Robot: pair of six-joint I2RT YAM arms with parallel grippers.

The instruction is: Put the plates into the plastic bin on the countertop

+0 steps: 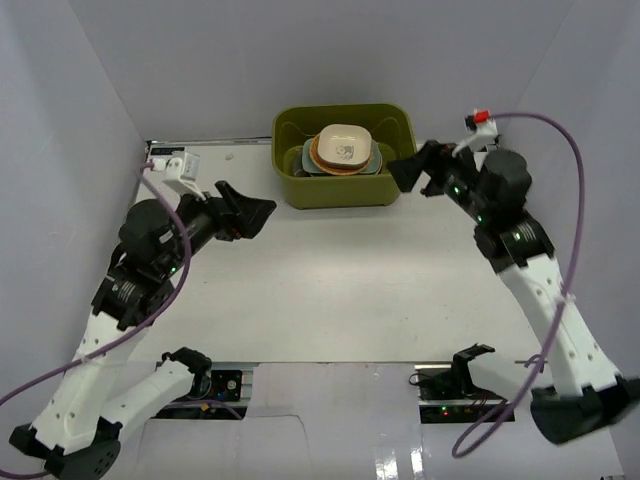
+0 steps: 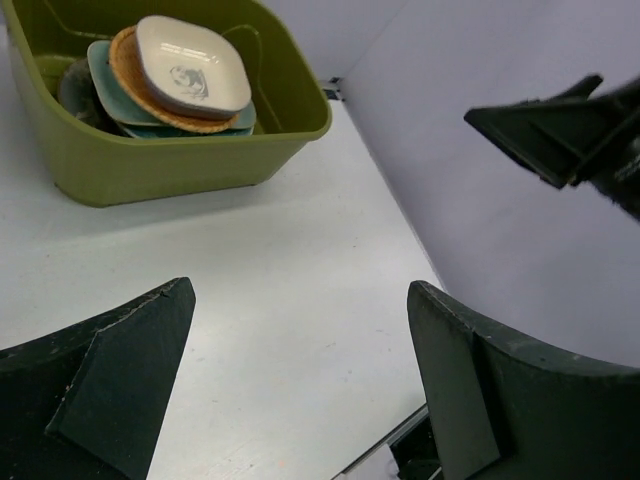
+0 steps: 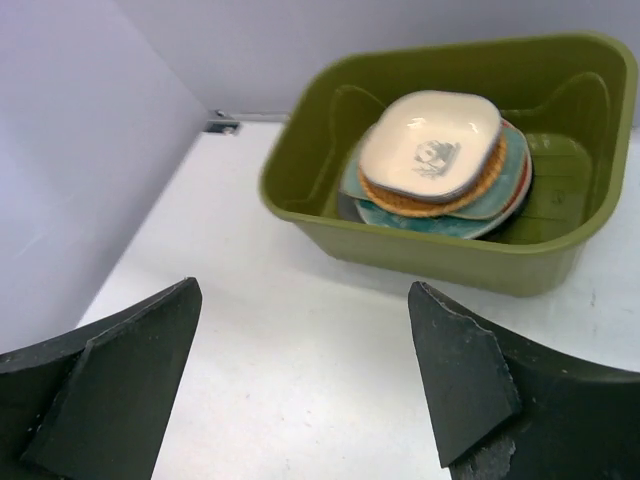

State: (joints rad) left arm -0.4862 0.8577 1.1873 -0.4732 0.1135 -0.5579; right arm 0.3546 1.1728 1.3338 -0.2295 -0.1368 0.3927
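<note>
The olive-green plastic bin stands at the back middle of the countertop. In it lies a stack of plates: a cream squarish dish on top, an orange plate and teal plates under it. The stack also shows in the left wrist view. My left gripper is open and empty, left of the bin. My right gripper is open and empty, at the bin's right end. No plates lie outside the bin.
White walls close in the table on the left, back and right. The right gripper shows in the left wrist view against the wall. A dark rail runs along the table's near edge.
</note>
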